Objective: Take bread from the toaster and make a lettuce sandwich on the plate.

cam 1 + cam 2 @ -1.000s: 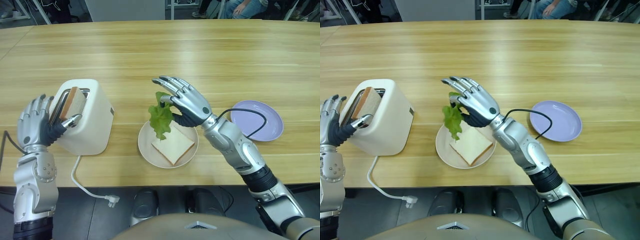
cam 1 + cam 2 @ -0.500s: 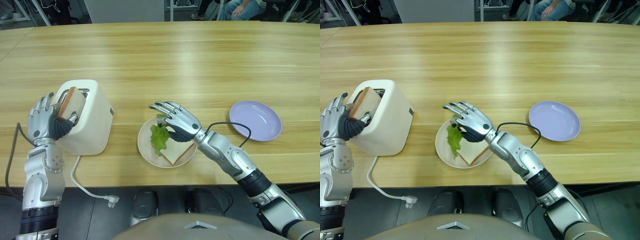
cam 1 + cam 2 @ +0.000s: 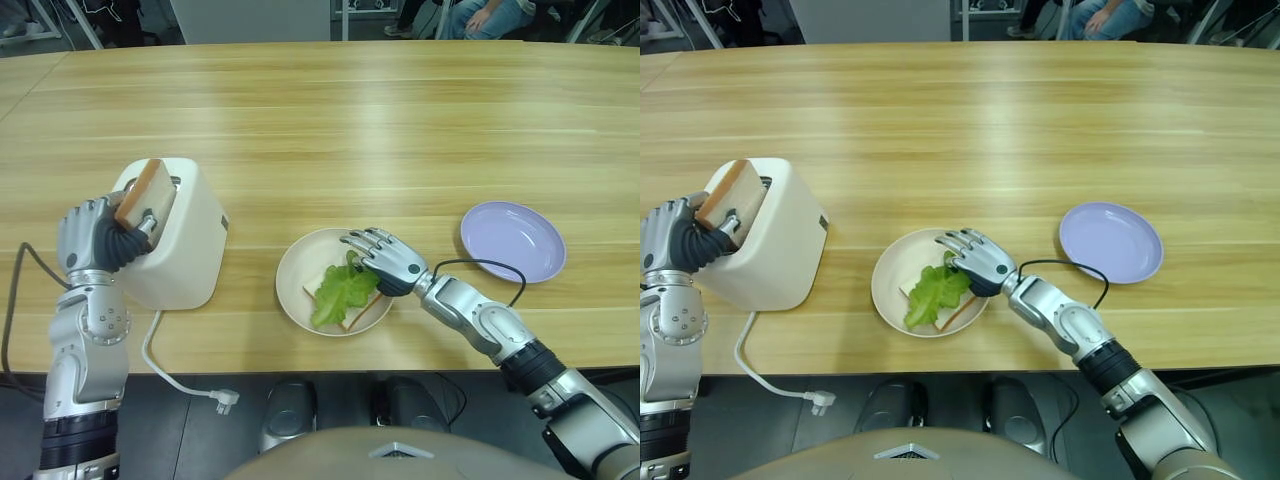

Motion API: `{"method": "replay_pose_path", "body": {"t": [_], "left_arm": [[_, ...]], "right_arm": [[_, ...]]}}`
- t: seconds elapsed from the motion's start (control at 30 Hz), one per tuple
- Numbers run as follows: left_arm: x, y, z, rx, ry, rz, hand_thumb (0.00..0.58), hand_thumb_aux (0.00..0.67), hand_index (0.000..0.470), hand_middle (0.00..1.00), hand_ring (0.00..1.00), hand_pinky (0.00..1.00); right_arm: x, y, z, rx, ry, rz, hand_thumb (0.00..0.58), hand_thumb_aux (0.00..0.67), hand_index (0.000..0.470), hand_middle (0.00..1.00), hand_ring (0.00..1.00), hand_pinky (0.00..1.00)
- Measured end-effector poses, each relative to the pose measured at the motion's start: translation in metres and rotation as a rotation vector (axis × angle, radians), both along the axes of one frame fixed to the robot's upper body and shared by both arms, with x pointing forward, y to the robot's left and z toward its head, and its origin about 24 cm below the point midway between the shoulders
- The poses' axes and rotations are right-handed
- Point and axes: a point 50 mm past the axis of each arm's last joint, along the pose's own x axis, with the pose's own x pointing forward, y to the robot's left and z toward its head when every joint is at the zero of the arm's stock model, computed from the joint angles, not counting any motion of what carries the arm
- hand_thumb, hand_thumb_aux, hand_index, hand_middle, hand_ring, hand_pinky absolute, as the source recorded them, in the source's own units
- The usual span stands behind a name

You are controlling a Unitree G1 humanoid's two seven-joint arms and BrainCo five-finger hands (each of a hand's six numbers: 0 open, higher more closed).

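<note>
A cream toaster (image 3: 180, 240) stands at the left of the wooden table. My left hand (image 3: 92, 238) is shut on a bread slice (image 3: 139, 192) that sticks up, tilted, out of the toaster's slot. In the middle sits a cream plate (image 3: 291, 262) with a second bread slice (image 3: 360, 316) on it. A green lettuce leaf (image 3: 341, 292) lies across that slice. My right hand (image 3: 386, 262) rests low over the plate's right side, fingers curled on the leaf's upper end.
An empty purple plate (image 3: 512, 240) sits to the right of my right hand. The toaster's white cord and plug (image 3: 226, 400) hang over the table's front edge. A black cable (image 3: 480, 268) loops beside my right wrist. Bare tabletop stretches behind.
My right hand came down and laid the hanging lettuce leaf onto the bread on the plate. My left hand closed on the toaster's slice and drew it up a little.
</note>
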Motion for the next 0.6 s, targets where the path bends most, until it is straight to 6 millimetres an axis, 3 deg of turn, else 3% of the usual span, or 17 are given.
{"method": "replay_pose_path", "body": {"t": [0.37,0.5,0.6], "left_arm": [[-0.002,-0.02,0.072,0.066,-0.362,-0.119,0.58,0.67,0.46,1.0,1.0,1.0],[-0.006,-0.038,0.105,0.075,-0.518,-0.218,0.58,0.67,0.46,1.0,1.0,1.0],[-0.01,-0.056,0.118,0.025,-0.584,-0.324,0.58,0.67,0.46,1.0,1.0,1.0]], "right_arm": [[-0.003,-0.01,0.025,-0.115,0.001,0.005,0.0,0.0,0.0,0.0,0.0,0.0],[0.0,-0.02,0.052,-0.103,-0.053,-0.026,0.0,0.0,0.0,0.0,0.0,0.0],[0.001,-0.033,0.069,-0.11,-0.088,-0.063,0.0,0.0,0.0,0.0,0.0,0.0]]}}
